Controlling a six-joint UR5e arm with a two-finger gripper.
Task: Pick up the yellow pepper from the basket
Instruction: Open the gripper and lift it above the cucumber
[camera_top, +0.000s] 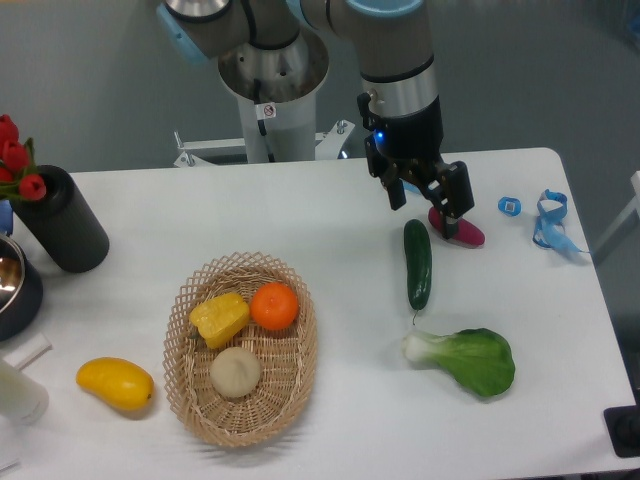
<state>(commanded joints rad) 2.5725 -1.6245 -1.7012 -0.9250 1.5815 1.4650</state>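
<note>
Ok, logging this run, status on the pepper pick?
Gripper open, empty, above table. Yellow pepper in basket, touching orange. Path clear.

Arm upright, tool (428, 208) pointing down, fingers apart.

Colours we've got on the table right now

We see a glossy yellow pepper (220, 318), an orange (275, 306) and a beige round thing (236, 372) in the tan woven basket (290, 400); yellow-orange mango (116, 385), dark green cucumber (418, 264), green-and-white bok choy (464, 359), white table (300, 200), black cylinder (60, 220) with red flowers (14, 160), black gripper (428, 205).
</note>
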